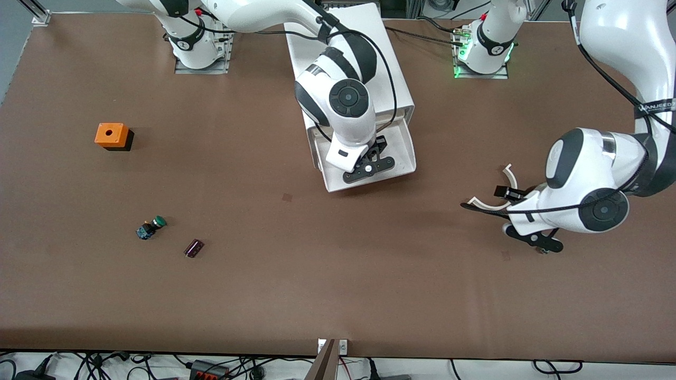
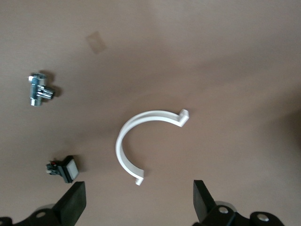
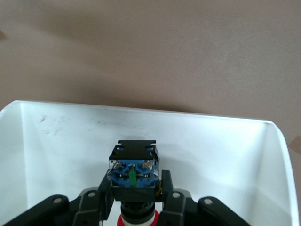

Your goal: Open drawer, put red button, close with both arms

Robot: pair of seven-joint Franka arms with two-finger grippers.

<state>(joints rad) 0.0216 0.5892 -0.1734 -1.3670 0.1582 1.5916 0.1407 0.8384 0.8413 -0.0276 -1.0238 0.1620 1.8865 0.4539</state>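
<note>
A: How will the red button [image 3: 137, 217] handle?

B: My guess is light, rigid and hard plastic, with a smooth rounded cap that could slip. The squared black-and-blue body gives flat sides, so that is the place to grip it, and that is how it is held.

A: Where is it?

B: Low in the centre of the right wrist view, between the fingers of the right gripper [image 1: 369, 163], hanging over the open drawer [image 1: 406, 138] just above the middle of the front view. It is not yet on the drawer floor.

A: And the jaws?

B: The right pair is closed to the width of the switch body, clamping it. The left gripper [image 2: 138, 207] is spread wide and empty, moving over a white curved clip [image 2: 141, 141] at the front view's right edge.
</note>
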